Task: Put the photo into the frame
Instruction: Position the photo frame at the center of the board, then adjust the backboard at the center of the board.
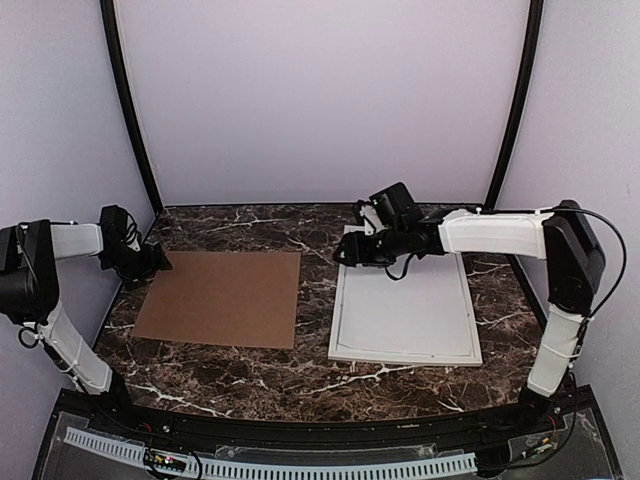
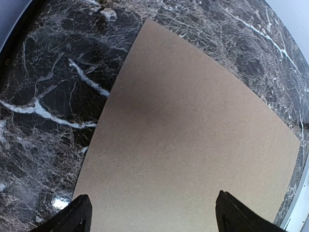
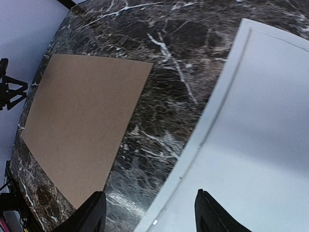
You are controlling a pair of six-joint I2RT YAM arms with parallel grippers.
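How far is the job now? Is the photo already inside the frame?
Done: the photo lies flat on the table, beside the frame. In hand: nothing; the left gripper is open over the photo, the right gripper open over the frame's corner. Still to do: everything; the frame shows plain white inside, and the photo is still outside it.

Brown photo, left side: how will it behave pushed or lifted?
The brown photo lies flat with straight edges: probably stiff, light. It sits flush on the marble table, so an edge grab looks hard. Pushed by the left gripper, it likely slides rather than tips.
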